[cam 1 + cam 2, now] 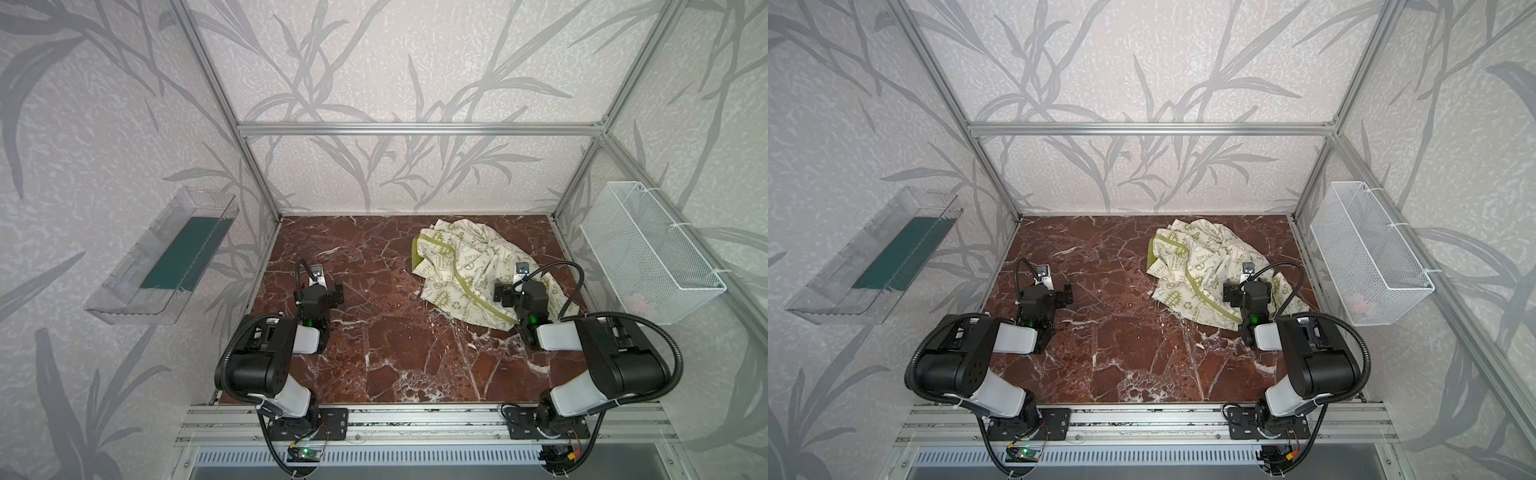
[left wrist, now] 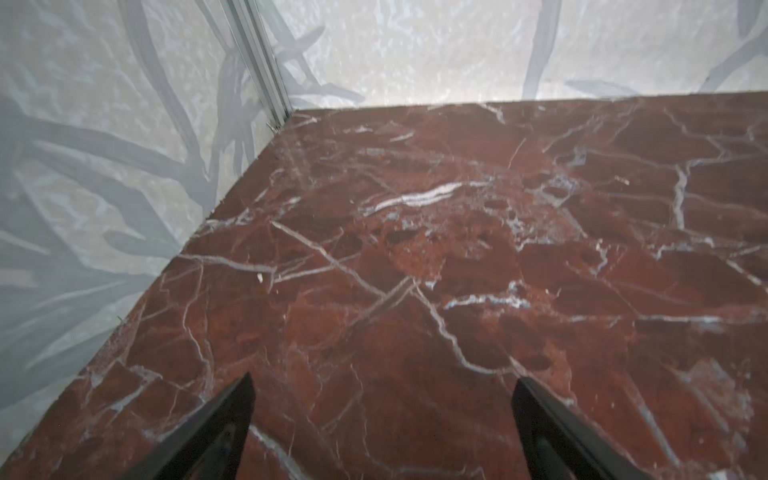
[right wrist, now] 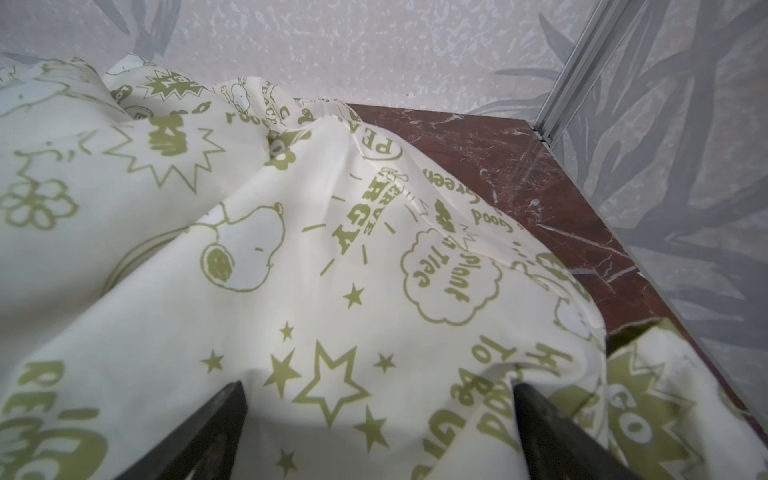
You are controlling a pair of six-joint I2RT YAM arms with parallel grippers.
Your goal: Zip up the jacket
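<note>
Cream jacket (image 1: 469, 270) is lying crumpled far right; right gripper (image 3: 378, 419) is hovering wide above it, left gripper (image 2: 382, 415) wide over bare marble (risk: pinching loose folds, missing the zipper).

The right arm (image 1: 528, 299) covers the near-right part of the jacket (image 1: 461, 266) in both top views. The right pincer (image 3: 378, 436) shows only two dark fingers (image 3: 208, 432), cut off at the wrist view's edge. Behind the jacket's folds, the worktop (image 3: 519, 166) is partly visible. Whether the zipper (image 1: 469, 286) is joined anywhere: can't tell.
</note>
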